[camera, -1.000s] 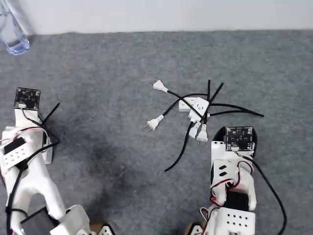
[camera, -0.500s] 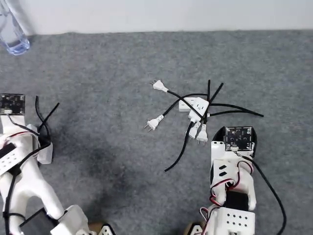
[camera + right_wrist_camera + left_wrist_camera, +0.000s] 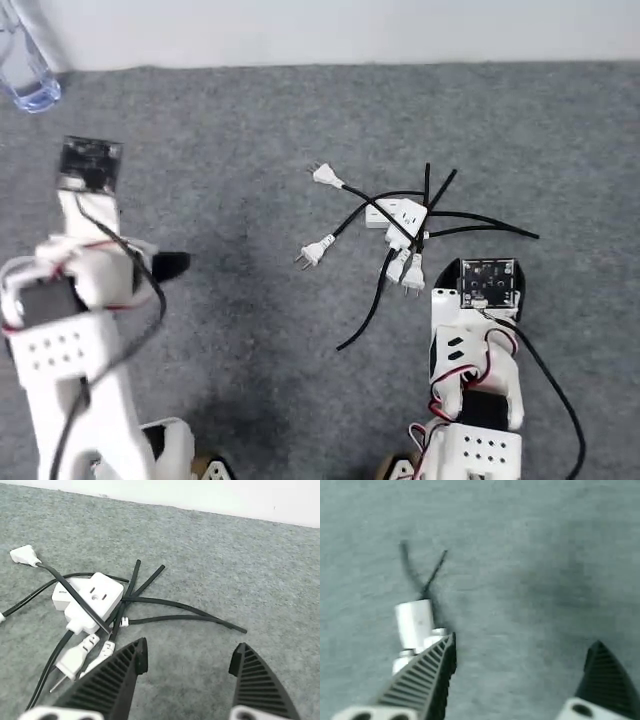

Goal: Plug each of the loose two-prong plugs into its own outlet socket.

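Note:
A white outlet block [image 3: 399,214] lies right of the table's middle amid crossing black cords. One loose white plug [image 3: 326,177] lies to its upper left and another plug [image 3: 312,252] to its lower left. Two more plugs [image 3: 406,270] lie side by side just in front of it. In the right wrist view the block [image 3: 92,597] and the paired plugs [image 3: 82,656] sit just ahead of my right gripper [image 3: 191,657], which is open and holds nothing. My left gripper [image 3: 522,645] is open and empty over bare carpet, with a blurred white block [image 3: 415,622] below to the left. The left arm [image 3: 75,290] stands at the left.
A clear plastic bottle [image 3: 25,75] stands in the far left corner by the white wall. Loose black cord ends [image 3: 500,228] fan out to the right of the block. Grey carpet covers the table between the two arms.
The left arm has swung up and to the right from the table's left edge, its wrist now higher and turned toward the middle. The right arm, plugs and block have not moved.

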